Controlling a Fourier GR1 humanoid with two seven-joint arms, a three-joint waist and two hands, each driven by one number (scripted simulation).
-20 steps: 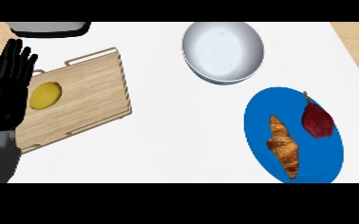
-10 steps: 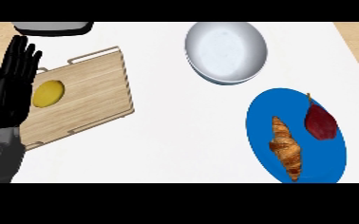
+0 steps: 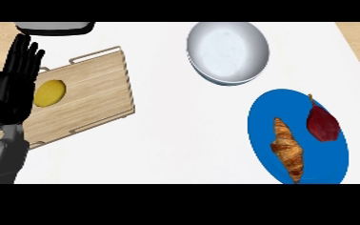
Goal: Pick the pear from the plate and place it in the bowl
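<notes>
Fingers of the left hand (image 3: 17,83) are held straight and spread at the left edge, nothing gripped. Far to its right, the dark red pear (image 3: 323,122) is seen on the blue plate (image 3: 262,119), beside a croissant (image 3: 289,148); the bowl (image 3: 228,52) lies between.

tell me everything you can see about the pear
The pear is dark red, smooth-skinned, with a thin brown stem pointing up-left in the view. It lies on its side on the blue plate, toward the plate's right part, beside the croissant without touching it. No hand is near it.
</notes>
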